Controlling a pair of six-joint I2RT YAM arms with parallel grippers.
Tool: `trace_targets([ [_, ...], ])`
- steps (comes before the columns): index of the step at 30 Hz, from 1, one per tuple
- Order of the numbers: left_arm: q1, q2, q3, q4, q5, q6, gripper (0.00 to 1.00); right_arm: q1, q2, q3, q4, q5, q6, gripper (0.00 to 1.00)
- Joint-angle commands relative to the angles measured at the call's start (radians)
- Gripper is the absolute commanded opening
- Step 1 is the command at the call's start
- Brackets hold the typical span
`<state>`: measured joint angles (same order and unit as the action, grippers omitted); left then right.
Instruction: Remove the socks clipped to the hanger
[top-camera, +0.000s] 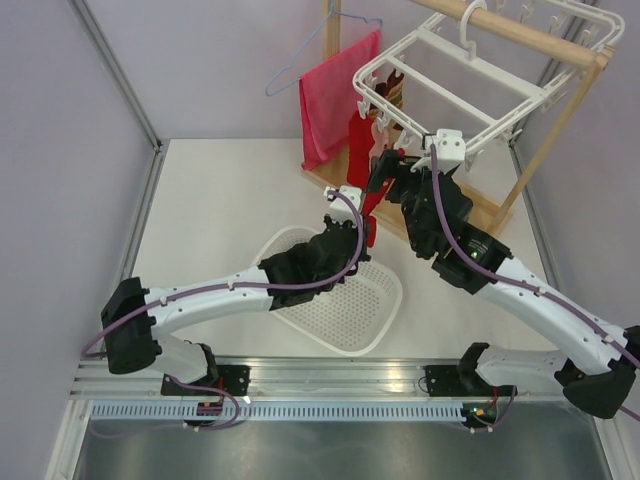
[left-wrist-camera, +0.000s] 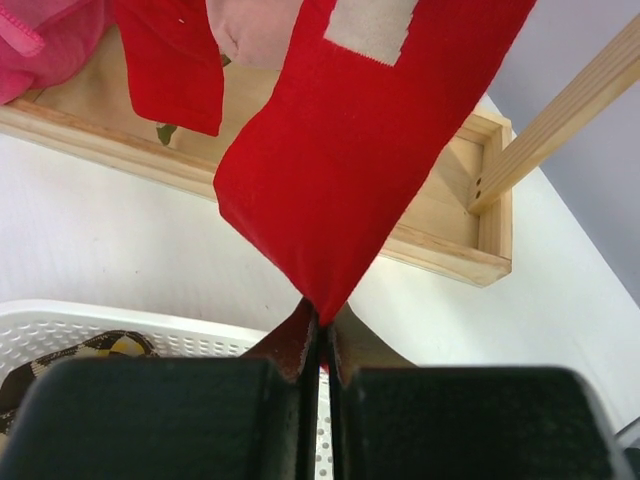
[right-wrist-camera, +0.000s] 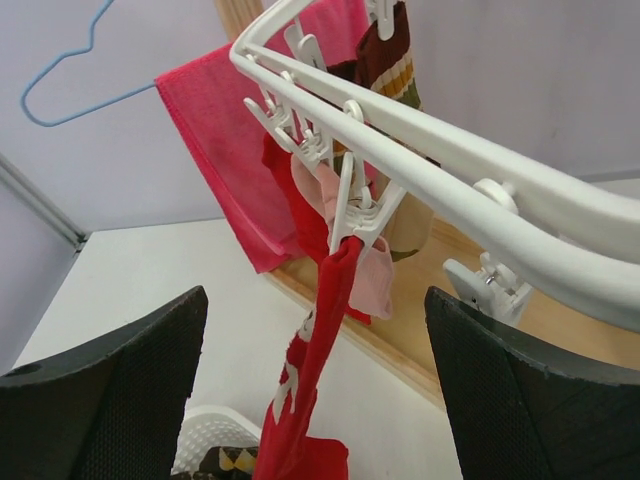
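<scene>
The white hanger (top-camera: 470, 80) hangs from the wooden stand with socks clipped under its near-left corner. My left gripper (left-wrist-camera: 322, 335) is shut on the bottom tip of a red sock (left-wrist-camera: 350, 150), which is pulled taut down from a white clip (right-wrist-camera: 355, 225). Behind it hang a second red sock (left-wrist-camera: 170, 60), a pale pink sock (right-wrist-camera: 375, 280) and a striped brown sock (right-wrist-camera: 390, 50). My right gripper (right-wrist-camera: 320, 400) is open, its fingers either side of the stretched red sock (right-wrist-camera: 320, 340), just below the clip and not touching it. In the top view it (top-camera: 392, 172) sits close under the frame's corner.
A white perforated basket (top-camera: 330, 290) lies on the table below the left gripper, with an argyle sock (left-wrist-camera: 90, 355) inside. The wooden stand's base (left-wrist-camera: 440, 240) runs behind the socks. A red-pink towel (right-wrist-camera: 220, 140) and a blue wire hanger (right-wrist-camera: 60, 80) hang at the left.
</scene>
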<state>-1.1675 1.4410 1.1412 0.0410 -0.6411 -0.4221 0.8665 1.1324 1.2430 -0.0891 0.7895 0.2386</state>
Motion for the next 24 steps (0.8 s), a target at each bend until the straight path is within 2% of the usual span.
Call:
trace_targets([
  [1,-0.011,-0.04,-0.009,0.017,0.043,-0.009,0.02,0.002,0.032,0.041,0.005,0.056,-0.019,0.93],
  [14,-0.011,-0.122,-0.063,0.025,0.077,-0.033,0.02,-0.02,0.113,0.095,0.042,0.152,-0.084,0.93],
  [24,-0.009,-0.14,-0.086,0.03,0.098,-0.046,0.02,-0.069,0.115,0.09,0.078,0.178,-0.114,0.94],
])
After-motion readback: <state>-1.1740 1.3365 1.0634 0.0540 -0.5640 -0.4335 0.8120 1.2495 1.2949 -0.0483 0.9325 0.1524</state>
